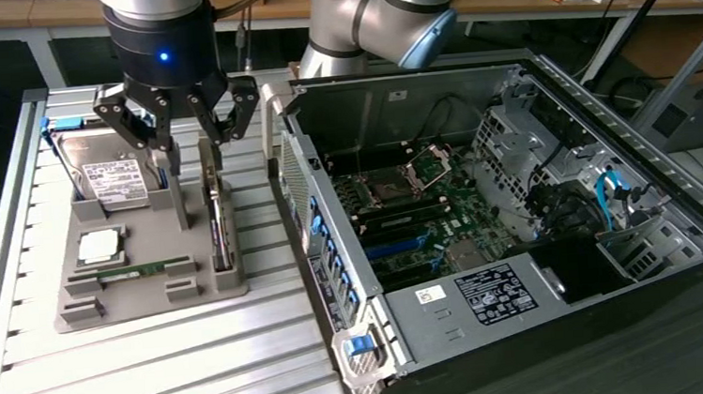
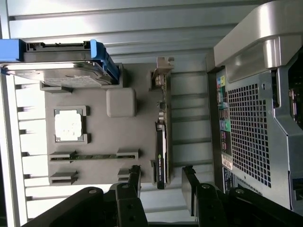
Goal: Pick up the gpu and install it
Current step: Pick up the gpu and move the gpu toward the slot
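Progress stands at the start: the gpu (image 1: 218, 222) sits on edge in its slot on the grey tray (image 1: 146, 298), not yet gripped. The gripper (image 1: 186, 139) hangs over one end of it, jaws spread, a finger on either side. Installation is all left. The open computer case (image 1: 358, 112) stands just beside the tray, the hard drive (image 1: 111, 173) near on the other side, so side room looks tight

The exterior view looks down from high and some way off, slanting across the slatted tabletop (image 1: 152, 382), with the grey tray (image 1: 146, 296) on the exterior view's left and the open computer case (image 1: 404, 343) on its right. The wrist view looks straight down past the tool (image 2: 161, 171), much nearer. Both views share the tray and one wall of the case.
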You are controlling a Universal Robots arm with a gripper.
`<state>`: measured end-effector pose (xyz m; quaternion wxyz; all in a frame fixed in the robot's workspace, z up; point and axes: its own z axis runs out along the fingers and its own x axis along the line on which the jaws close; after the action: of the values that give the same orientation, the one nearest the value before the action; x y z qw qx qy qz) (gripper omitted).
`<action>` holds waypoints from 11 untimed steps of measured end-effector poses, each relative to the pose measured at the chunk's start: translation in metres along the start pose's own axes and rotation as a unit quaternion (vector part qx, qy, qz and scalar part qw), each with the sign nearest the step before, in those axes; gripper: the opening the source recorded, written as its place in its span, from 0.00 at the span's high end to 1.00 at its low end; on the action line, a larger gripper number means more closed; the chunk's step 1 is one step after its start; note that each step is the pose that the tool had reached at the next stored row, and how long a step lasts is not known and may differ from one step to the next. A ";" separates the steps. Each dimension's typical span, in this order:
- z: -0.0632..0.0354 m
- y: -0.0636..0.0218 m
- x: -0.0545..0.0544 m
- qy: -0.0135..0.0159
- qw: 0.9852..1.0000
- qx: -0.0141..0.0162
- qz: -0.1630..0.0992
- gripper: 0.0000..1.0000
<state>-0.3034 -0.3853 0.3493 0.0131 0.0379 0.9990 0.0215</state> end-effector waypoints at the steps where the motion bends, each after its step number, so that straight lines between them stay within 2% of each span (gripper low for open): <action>1: 0.0006 0.0009 0.000 0.000 1.000 0.000 0.000 0.52; 11: 0.0071 0.0016 0.000 0.000 1.000 0.000 0.000 0.52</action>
<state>-0.3033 -0.3834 0.3423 0.0131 0.0379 0.9990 0.0215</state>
